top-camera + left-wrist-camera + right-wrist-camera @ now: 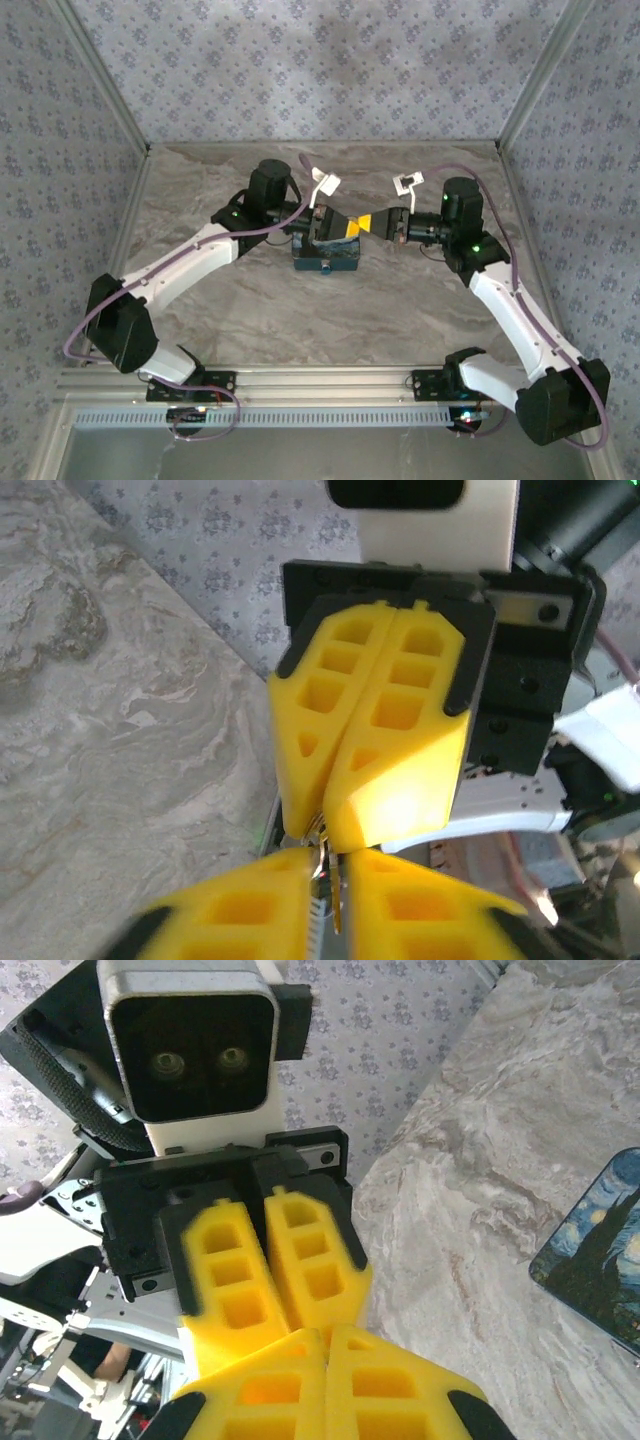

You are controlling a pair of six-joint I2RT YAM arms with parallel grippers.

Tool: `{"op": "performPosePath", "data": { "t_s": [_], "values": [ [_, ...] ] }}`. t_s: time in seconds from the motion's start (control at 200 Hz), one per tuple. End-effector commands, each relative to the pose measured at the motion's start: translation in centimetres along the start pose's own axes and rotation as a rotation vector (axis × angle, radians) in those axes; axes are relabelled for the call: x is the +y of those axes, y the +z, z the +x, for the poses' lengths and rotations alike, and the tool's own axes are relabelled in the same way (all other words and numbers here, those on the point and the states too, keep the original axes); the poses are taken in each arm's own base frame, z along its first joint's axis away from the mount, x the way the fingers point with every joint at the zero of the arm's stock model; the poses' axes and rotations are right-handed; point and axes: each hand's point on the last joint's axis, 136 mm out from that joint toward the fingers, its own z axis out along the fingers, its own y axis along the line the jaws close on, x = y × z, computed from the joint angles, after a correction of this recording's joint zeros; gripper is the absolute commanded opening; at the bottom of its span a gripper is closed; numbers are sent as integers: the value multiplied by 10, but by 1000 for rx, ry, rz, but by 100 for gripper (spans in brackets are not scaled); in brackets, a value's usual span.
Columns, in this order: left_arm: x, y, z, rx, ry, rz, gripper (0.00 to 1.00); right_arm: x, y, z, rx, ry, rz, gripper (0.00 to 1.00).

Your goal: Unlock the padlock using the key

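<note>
Left wrist: 1 key [323, 860], 2 tools tip-to-tip: R gripper [326, 832] pressed together, L gripper [328, 872] can't tell.

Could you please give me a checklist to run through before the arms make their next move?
1. Right gripper shut: ok.
2. Key pinched at its tips: ok, as far as visible.
3. Left gripper clear of key: cannot tell, slim gap with metal in it.
4. Padlock located: cannot tell.
5. Both grippers tip to tip over blue box: ok.
</note>
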Motion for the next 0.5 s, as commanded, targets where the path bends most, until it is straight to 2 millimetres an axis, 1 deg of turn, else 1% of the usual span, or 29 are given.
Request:
{"op": "performPosePath", "data": {
  "t_s": [0.0, 0.05, 0.135, 0.225, 0.315, 0.385, 0.495],
  "values": [
    [-11, -22, -21, -122, 57, -14, 28, 8, -7, -11, -56, -59, 32, 0],
    [-8, -28, -24, -156, 52, -26, 36, 8, -8, -15, -78, -60, 36, 0],
    [-6, -36, -27, -200, 46, -46, 37, 5, -9, -21, -111, -53, 50, 0],
    [-2, -43, -30, -248, 40, -86, 47, 1, -11, -27, -153, -34, 63, 0],
    [1, -49, -37, -311, 38, -106, 52, -2, -12, -35, -209, -23, 64, 0],
    [6, -53, -44, -379, 13, -123, 61, -4, -14, -43, -272, -16, 69, 0],
    [13, -57, -54, -491, -28, -100, 62, -6, -16, -55, -359, -4, 70, 0]
  ]
}}
